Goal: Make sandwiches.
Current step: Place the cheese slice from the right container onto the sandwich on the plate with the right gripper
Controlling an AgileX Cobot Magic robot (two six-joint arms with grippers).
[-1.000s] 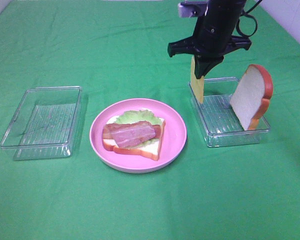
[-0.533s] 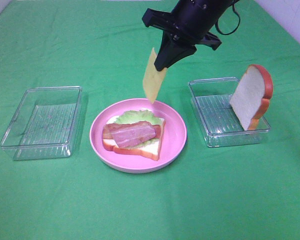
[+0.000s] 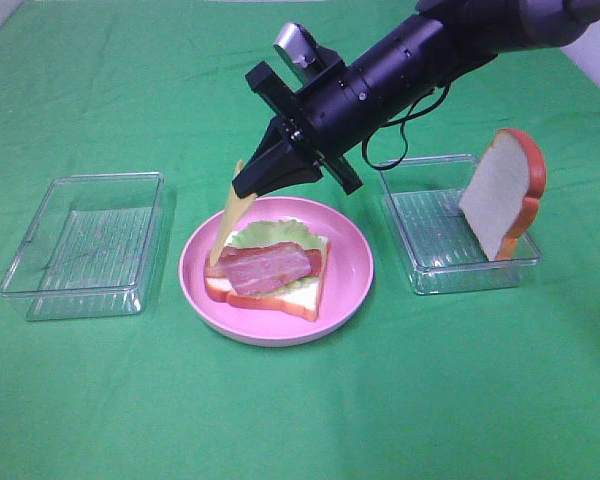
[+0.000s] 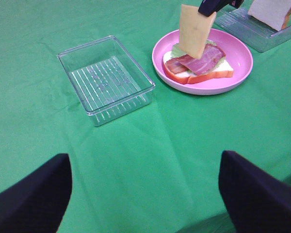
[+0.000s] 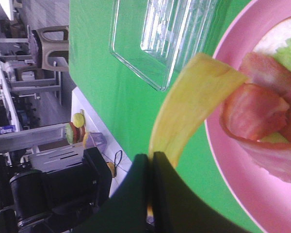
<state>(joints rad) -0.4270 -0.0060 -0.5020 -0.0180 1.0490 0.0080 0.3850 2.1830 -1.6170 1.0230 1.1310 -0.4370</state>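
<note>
On the pink plate point(image 3: 352, 262) lies a bread slice point(image 3: 292, 296) topped with lettuce point(image 3: 270, 234), bacon and pink ham point(image 3: 267, 266). My right gripper point(image 3: 244, 187) is shut on a yellow cheese slice point(image 3: 229, 216). The cheese hangs tilted over the plate's left side, its lower end at the stack's left edge. In the right wrist view the cheese point(image 5: 189, 111) bends from the gripper point(image 5: 150, 159) toward the ham point(image 5: 254, 109). A second bread slice point(image 3: 502, 192) leans upright in the right tray point(image 3: 427, 258). My left gripper point(image 4: 145, 194) is open and empty, well short of the plate point(image 4: 243, 57).
An empty clear tray point(image 3: 85, 243) sits left of the plate on the green cloth. The right arm stretches from the back right across above the right tray's far-left corner. Open cloth fills the front.
The right gripper carried the cheese out of the right tray, leftward and down, to the plate's left side. The left gripper stayed still.
</note>
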